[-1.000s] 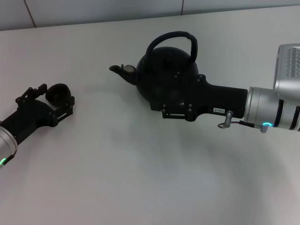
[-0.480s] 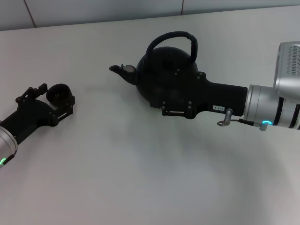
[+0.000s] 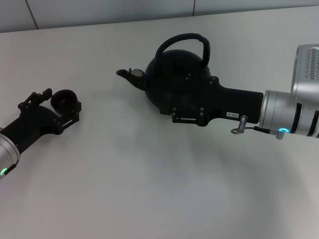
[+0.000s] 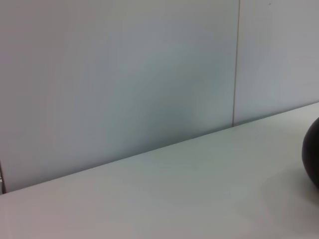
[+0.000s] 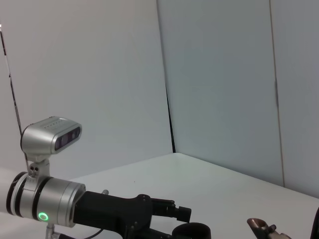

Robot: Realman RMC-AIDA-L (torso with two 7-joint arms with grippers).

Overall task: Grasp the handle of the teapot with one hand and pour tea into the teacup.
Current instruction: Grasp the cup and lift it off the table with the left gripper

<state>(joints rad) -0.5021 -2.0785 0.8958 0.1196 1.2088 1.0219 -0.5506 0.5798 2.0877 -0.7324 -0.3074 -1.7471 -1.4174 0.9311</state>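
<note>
The matte black teapot (image 3: 172, 69) stands at the back middle of the white table, spout (image 3: 127, 73) pointing left. Its arched handle (image 3: 185, 39) rises free above it. My right gripper (image 3: 180, 99) reaches in from the right, low against the pot's front belly and below the handle; it merges with the black pot. My left gripper (image 3: 52, 110) lies at the left with the small dark teacup (image 3: 64, 99) between its fingers. The right wrist view shows that gripper (image 5: 167, 214), the cup's rim (image 5: 193, 230) and the spout tip (image 5: 260, 225). No tea is visible.
The white table (image 3: 149, 179) stretches open in front and between the cup and the pot. A pale wall (image 4: 124, 74) runs behind the table. The left wrist view shows only the table, the wall and a dark edge of the teapot (image 4: 313, 154).
My left gripper and the teacup have barely moved. My right gripper has barely moved against the teapot. The teapot has not moved.
</note>
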